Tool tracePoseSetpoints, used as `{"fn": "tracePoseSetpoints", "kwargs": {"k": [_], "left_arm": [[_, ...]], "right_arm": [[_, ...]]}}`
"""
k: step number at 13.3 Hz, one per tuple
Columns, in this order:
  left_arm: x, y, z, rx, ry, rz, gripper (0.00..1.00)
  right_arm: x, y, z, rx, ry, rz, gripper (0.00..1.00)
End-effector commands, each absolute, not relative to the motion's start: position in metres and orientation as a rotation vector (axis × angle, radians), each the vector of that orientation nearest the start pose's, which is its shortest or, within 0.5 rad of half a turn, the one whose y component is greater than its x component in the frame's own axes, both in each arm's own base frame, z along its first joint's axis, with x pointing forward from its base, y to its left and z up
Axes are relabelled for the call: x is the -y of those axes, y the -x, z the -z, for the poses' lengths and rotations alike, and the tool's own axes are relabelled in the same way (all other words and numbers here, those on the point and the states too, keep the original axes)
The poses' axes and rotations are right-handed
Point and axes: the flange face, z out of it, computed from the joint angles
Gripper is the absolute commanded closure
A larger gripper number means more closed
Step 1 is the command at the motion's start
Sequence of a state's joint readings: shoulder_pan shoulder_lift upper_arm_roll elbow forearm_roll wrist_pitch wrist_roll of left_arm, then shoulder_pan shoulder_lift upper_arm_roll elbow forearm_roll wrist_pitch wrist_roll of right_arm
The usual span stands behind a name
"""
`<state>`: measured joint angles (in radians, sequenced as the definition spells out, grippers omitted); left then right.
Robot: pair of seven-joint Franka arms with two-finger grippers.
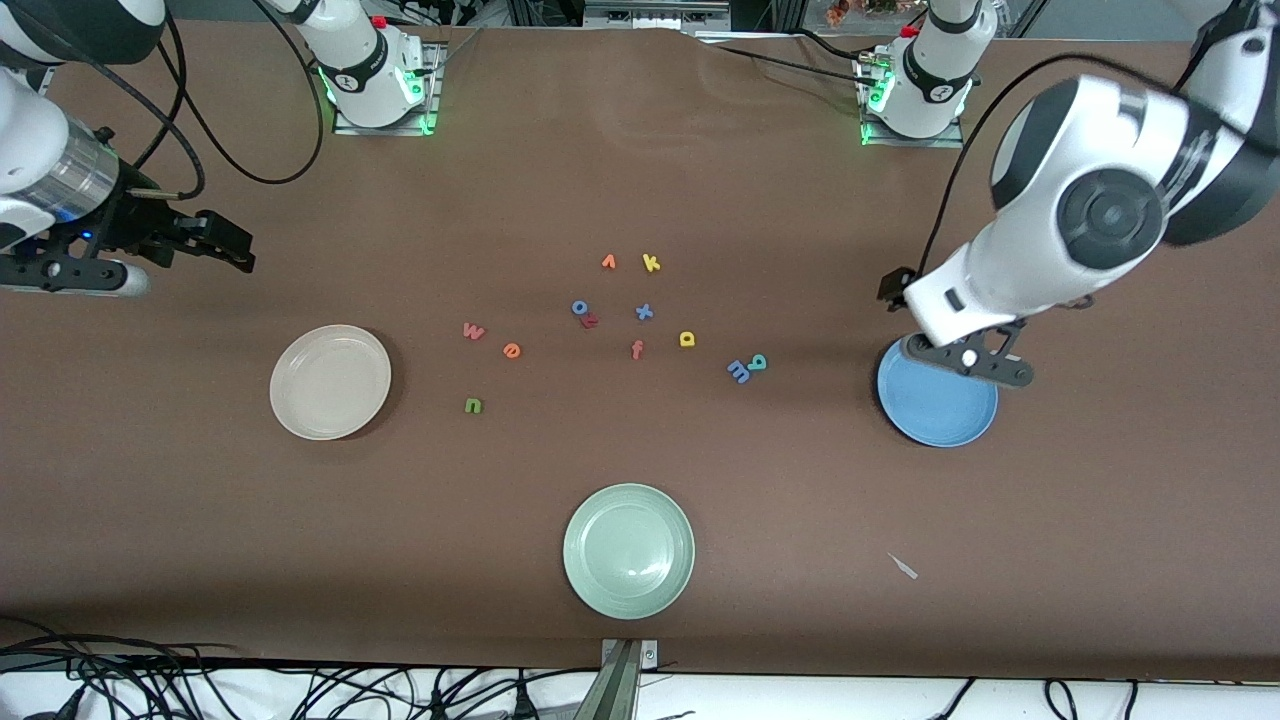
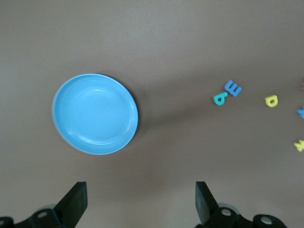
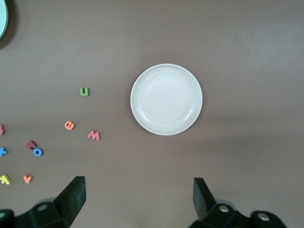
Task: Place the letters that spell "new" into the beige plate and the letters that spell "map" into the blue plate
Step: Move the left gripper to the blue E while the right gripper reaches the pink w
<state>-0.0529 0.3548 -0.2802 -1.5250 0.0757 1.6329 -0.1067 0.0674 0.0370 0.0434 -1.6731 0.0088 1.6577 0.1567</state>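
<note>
A: Legible characters closest to the right gripper (image 3: 137, 202)?

B: Loose foam letters on the table (image 1: 640, 150), one character each: salmon-pink w (image 1: 473, 331), orange e (image 1: 511, 350), green n (image 1: 474, 405). All well apart from that gripper.

A: Closest to the left gripper (image 2: 140, 204)?

B: Blue m (image 1: 738, 371) touching teal p (image 1: 758, 362). Yellow a (image 1: 687, 339) near them, a little farther from that gripper.

A: Midway between the two grippers?

B: Blue o (image 1: 580, 308), touching a dark red letter (image 1: 591, 321) of unreadable shape. Blue x (image 1: 644, 312). Orange-red f (image 1: 637, 349). Orange v (image 1: 608, 262) beside yellow k (image 1: 651, 263).
</note>
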Motion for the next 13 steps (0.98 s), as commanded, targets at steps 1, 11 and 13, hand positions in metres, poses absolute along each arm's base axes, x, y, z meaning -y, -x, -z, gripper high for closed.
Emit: {"fn": "tracePoseSetpoints", "kwargs": {"k": [1, 11, 13], "left_arm": [[0.231, -0.615, -0.397, -0.039, 3.044, -0.382, 0.0], [0.355, -0.583, -0.268, 0.703, 2.934, -0.278, 0.0], [0.365, -0.583, -0.244, 0.802, 2.921, -0.234, 0.01]], "right_arm": [[-0.083, -0.568, -0.546, -0.018, 3.119, -0.139, 0.0], [-0.189, -0.581, -0.442, 0.342, 3.106, -0.233, 0.0], [-0.192, -0.579, -0.413, 0.459, 3.084, -0.206, 0.0]]}}
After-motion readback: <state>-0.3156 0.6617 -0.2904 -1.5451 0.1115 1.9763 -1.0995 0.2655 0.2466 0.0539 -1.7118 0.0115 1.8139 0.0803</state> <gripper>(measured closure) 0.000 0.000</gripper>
